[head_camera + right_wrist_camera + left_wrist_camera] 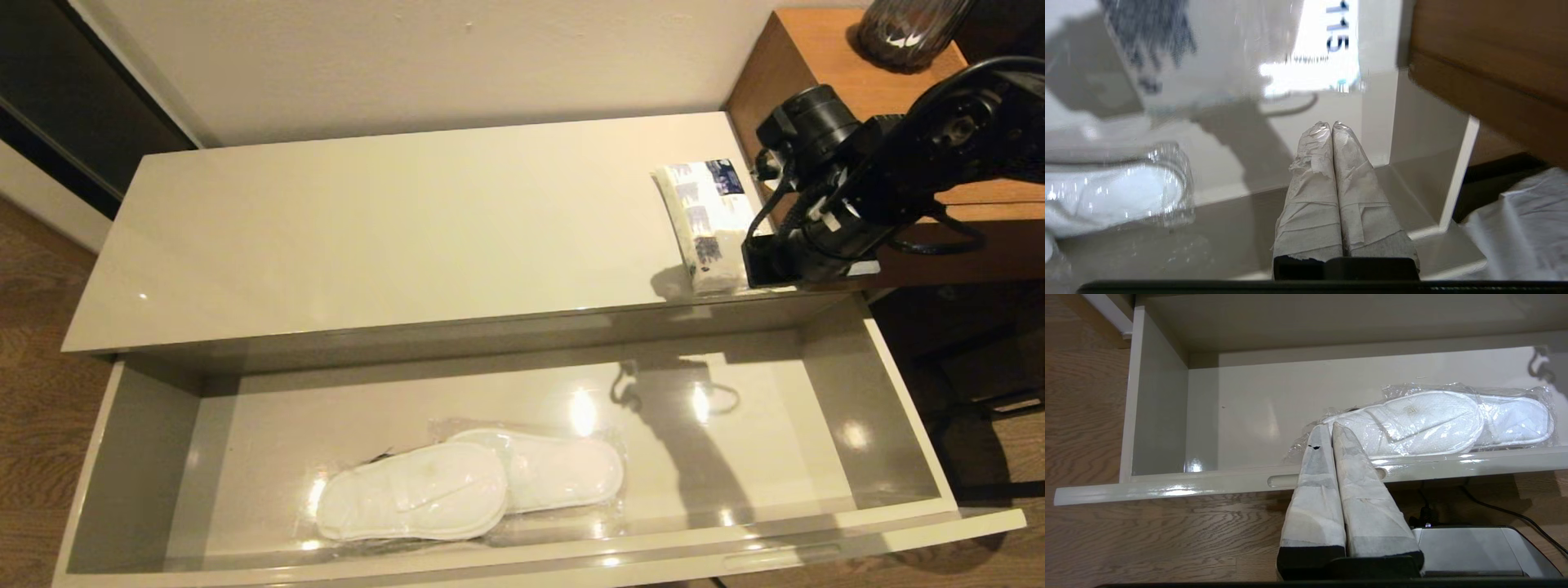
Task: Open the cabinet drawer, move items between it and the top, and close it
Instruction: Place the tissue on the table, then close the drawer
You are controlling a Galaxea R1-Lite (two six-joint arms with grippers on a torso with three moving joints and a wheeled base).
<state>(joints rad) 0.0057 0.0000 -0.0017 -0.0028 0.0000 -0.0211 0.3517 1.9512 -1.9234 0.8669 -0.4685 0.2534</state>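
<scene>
**Spotter:** What's the right gripper doing?

**Operator:** I see the right gripper (1332, 125) clenched, its two wrapped fingers (1314, 171) pressed flat together with nothing between them. In the head view the right arm (849, 188) reaches in from the right, over the right end of the top (392, 237), with its end just beside the tissue pack (709, 224). I can't tell whether it touches the pack.

**Spotter:** And the pack itself?

**Operator:** It lies on the top at the far right, close to the front edge, next to the brown wooden unit (824, 49). In the right wrist view its blue print shows up close beyond the fingertips.

**Spotter:** The drawer?

**Operator:** The cabinet drawer (914, 425) stands pulled well out. The slippers (469, 488), sealed in clear plastic, lie flat on its floor near the front wall, about midway along and well apart from the right gripper.

**Spotter:** Left side?

**Operator:** The left gripper (1331, 426) is clenched too, holding nothing. It hangs in front of the drawer's front edge, above the wood floor (1126, 539), pointing toward the slippers.
</scene>
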